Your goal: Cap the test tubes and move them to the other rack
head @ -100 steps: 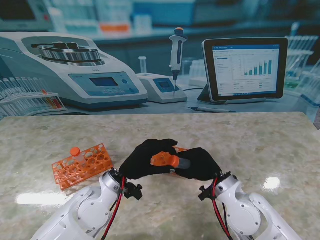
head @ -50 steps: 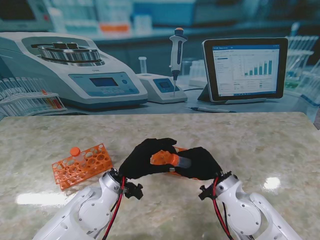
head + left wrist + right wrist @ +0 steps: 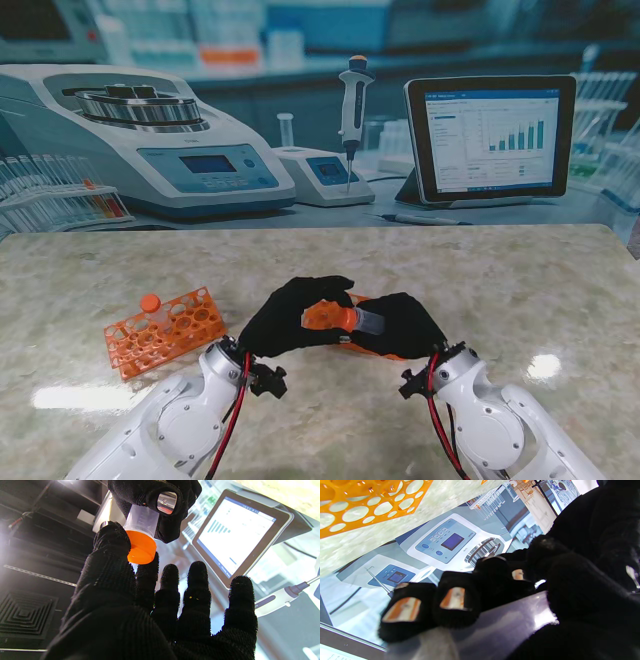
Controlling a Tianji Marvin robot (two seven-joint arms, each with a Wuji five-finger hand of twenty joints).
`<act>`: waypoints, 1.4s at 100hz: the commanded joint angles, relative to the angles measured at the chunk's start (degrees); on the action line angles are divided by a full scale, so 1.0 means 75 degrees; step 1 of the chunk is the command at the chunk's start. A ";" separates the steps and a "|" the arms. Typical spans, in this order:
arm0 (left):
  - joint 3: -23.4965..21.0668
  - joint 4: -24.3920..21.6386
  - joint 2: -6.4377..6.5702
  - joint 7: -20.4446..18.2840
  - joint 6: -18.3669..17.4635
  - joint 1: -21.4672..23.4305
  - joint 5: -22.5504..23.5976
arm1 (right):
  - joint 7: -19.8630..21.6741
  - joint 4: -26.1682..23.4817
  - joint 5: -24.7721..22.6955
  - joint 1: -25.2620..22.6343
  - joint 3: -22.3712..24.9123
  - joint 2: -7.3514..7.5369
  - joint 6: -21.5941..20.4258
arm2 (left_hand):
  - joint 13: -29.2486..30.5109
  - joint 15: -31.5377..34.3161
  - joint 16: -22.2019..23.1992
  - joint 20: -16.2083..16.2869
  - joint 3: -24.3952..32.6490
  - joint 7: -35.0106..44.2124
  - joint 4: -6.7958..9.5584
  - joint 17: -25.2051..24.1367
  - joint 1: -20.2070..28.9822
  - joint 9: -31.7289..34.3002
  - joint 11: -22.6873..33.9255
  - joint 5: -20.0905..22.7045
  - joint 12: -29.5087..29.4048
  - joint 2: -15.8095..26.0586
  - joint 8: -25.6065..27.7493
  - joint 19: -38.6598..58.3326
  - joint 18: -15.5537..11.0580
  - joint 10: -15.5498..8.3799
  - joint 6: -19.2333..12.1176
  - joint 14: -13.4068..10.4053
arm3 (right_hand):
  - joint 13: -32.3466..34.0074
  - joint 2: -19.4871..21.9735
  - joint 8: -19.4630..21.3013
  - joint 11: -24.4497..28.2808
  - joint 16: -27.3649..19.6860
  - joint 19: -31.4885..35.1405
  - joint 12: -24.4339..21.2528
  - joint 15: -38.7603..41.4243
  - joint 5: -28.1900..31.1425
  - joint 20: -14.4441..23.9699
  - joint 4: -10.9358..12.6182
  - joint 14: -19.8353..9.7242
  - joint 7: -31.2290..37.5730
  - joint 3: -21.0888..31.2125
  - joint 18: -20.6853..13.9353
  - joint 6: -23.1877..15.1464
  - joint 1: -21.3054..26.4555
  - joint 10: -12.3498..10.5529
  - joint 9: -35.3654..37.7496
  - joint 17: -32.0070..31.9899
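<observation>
A: status on the tube job?

B: mid-capping. Right hand [image 3: 400,322] is wrapped around a clear tube [image 3: 370,321], held roughly level above the table [image 3: 520,290], between the two hands. Left hand [image 3: 285,318] has thumb and forefinger pinched on the orange cap [image 3: 327,316], the other fingers spread loose

A: cap on or off?

B: it sits on the tube mouth. The left wrist view shows the cap [image 3: 140,547] flush against the tube [image 3: 142,518] with no visible gap, but I can't tell if it's fully tight. My read is it's being seated or twisted home right now

A: transfers done?

B: rack on the left [image 3: 165,330] has one capped tube [image 3: 151,303] standing in a hole midway along the far edge; the other holes look empty. So probably one tube finished, this one would be second

A: the other rack?

B: there's orange showing behind the hands [image 3: 362,298], likely the second rack, mostly hidden. Right wrist view shows an orange rack [image 3: 357,510] with open holes, and I see no tubes in the visible part. Can't count what's left in it

A: so remaining?

B: finish this cap, let go with the left hand, carry the tube to the left rack and drop it in a free hole. Anything beyond that depends on tubes I can't see

A: risks?

B: the tube is level, not upright, and needs turning upright before insertion
</observation>
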 commanded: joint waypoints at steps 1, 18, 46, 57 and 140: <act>0.0060 -0.0032 -0.0021 -0.0061 0.0017 0.0003 0.0002 | 0.0035 -0.0053 0.0032 -0.0018 -0.0035 -0.0030 0.0024 | 0.0146 0.0016 0.0054 -0.0009 0.1037 0.1555 0.0298 -0.0033 0.1099 0.0128 0.0011 0.0514 0.0139 0.0505 0.0341 0.0222 0.0020 -0.0236 -0.1245 -0.0232 | 0.0132 0.0170 0.0182 0.0144 0.0513 0.2089 0.0123 0.1536 0.0352 0.0415 -0.0126 -0.0994 0.0513 0.0042 -0.0460 -0.0006 0.0107 -0.0153 0.0311 0.0448; 0.0097 -0.0095 -0.0035 -0.0024 -0.0013 -0.0007 0.0007 | 0.0049 -0.0040 0.0040 -0.0007 -0.0058 -0.0027 0.0022 | 0.0161 0.0026 0.0063 -0.0008 0.1039 0.1524 0.0293 -0.0014 0.1103 0.0140 0.0017 0.0534 0.0142 0.0529 0.0314 0.0238 0.0017 -0.0237 -0.1219 -0.0234 | 0.0132 0.0163 0.0183 0.0139 0.0513 0.2089 0.0121 0.1536 0.0352 0.0415 -0.0126 -0.0994 0.0512 0.0039 -0.0460 -0.0006 0.0112 -0.0148 0.0311 0.0448; 0.0121 -0.0118 -0.0044 0.0011 -0.0078 -0.0017 0.0022 | 0.0065 -0.0005 0.0026 0.0025 -0.0108 -0.0023 0.0049 | 0.0178 0.0040 0.0074 -0.0006 0.1035 0.1457 0.0284 -0.0008 0.1125 0.0164 0.0028 0.0589 0.0146 0.0575 0.0255 0.0259 0.0018 -0.0234 -0.1172 -0.0218 | 0.0132 0.0165 0.0183 0.0138 0.0513 0.2089 0.0122 0.1536 0.0352 0.0415 -0.0125 -0.0994 0.0512 0.0039 -0.0460 -0.0006 0.0123 -0.0151 0.0311 0.0448; 0.0110 -0.0122 -0.0031 -0.0028 -0.0073 -0.0007 0.0025 | 0.0068 0.0009 0.0029 0.0043 -0.0132 -0.0024 0.0075 | 0.0180 0.0037 0.0073 -0.0008 0.1033 0.1444 0.0287 -0.0007 0.1133 0.0172 0.0028 0.0608 0.0145 0.0571 0.0248 0.0258 0.0027 -0.0226 -0.1160 -0.0209 | 0.0132 0.0164 0.0183 0.0141 0.0513 0.2089 0.0124 0.1536 0.0352 0.0415 -0.0124 -0.0994 0.0512 0.0040 -0.0460 -0.0006 0.0126 -0.0137 0.0311 0.0448; 0.0064 0.0025 0.0030 -0.0210 0.0075 0.0033 0.0027 | 0.0014 -0.0034 0.0028 0.0022 -0.0070 -0.0035 0.0033 | 0.0176 0.0005 0.0057 -0.0026 0.1022 0.1419 0.0317 -0.0060 0.1132 0.0173 -0.0004 0.0675 0.0131 0.0567 0.0240 0.0199 0.0049 -0.0206 -0.1143 -0.0203 | 0.0132 0.0173 0.0184 0.0134 0.0511 0.2089 0.0127 0.1533 0.0352 0.0415 -0.0122 -0.0995 0.0512 0.0044 -0.0460 -0.0006 0.0122 -0.0151 0.0312 0.0448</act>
